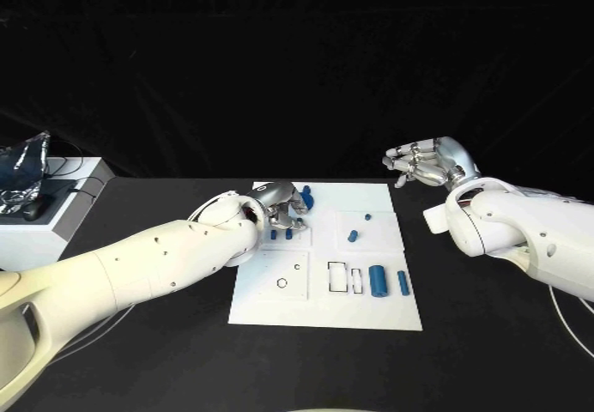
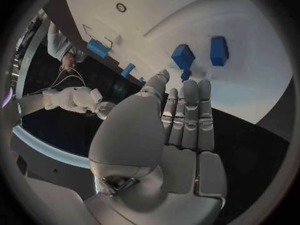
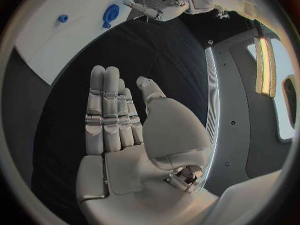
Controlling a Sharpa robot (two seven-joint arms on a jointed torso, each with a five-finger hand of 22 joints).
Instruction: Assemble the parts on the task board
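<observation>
Left hand (image 1: 282,206) over task board (image 1: 324,316) edge

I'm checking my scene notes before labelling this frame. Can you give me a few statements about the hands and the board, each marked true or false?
1. The left hand is over the task board. True.
2. The right hand holds a blue part. False: it holds nothing, fingers straight, off the board.
3. Two blue parts lie side by side near the board's right edge. True.
4. The board lies on a white table. False: the table is black.
</observation>
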